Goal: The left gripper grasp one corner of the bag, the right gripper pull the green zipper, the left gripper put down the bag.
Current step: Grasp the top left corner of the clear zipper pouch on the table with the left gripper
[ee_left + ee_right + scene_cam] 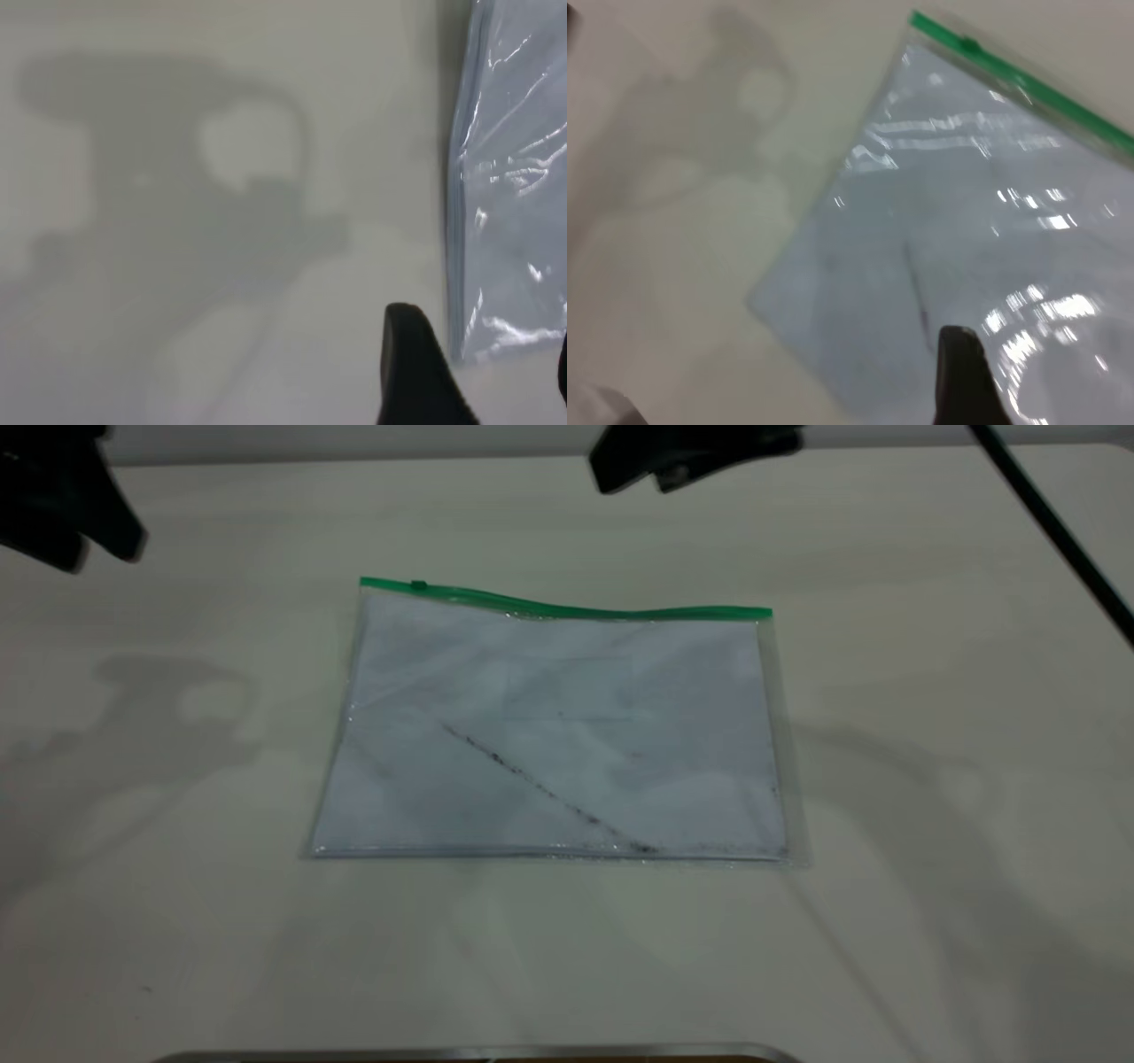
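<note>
Item 1, bag (pixel 554 731): clear plastic pouch, lies flat on table (pixel 930 691), approx. centre, long edges running left-right. Green strip (pixel 567 607) along far long edge, wavy, slightly raised in mid section. White paper (pixel 567 779) inside w/ dark diagonal smudge (pixel 549 790) running from mid-left down toward near edge. Glare streaks on plastic in both wrist views.

Item 2, green zipper (pixel 418 585): small slider on the strip, close to far-left end; also visible in right wrist view (pixel 970 43). Not touched by either hand.

Item 3, corner (pixel 365 585): far-left corner of bag at tip of green strip, lying free on table.

Item 4, left hand (pixel 66 509): far-left of table, raised, well apart from bag; casts shadow on table left of bag. Left wrist view shows one dark fingertip (pixel 412 363), a sliver of a second at the frame edge, w/ bag edge (pixel 509 195) between them beyond. Released, holds nothing.

Item 5, right hand (pixel 687 456): far side, above table past the green strip, right of centre, not touching bag. Right wrist view shows only one dark fingertip (pixel 966 376) over bag (pixel 966 239). Partly open. Black cable (pixel 1054 522) crosses far-right corner.
</note>
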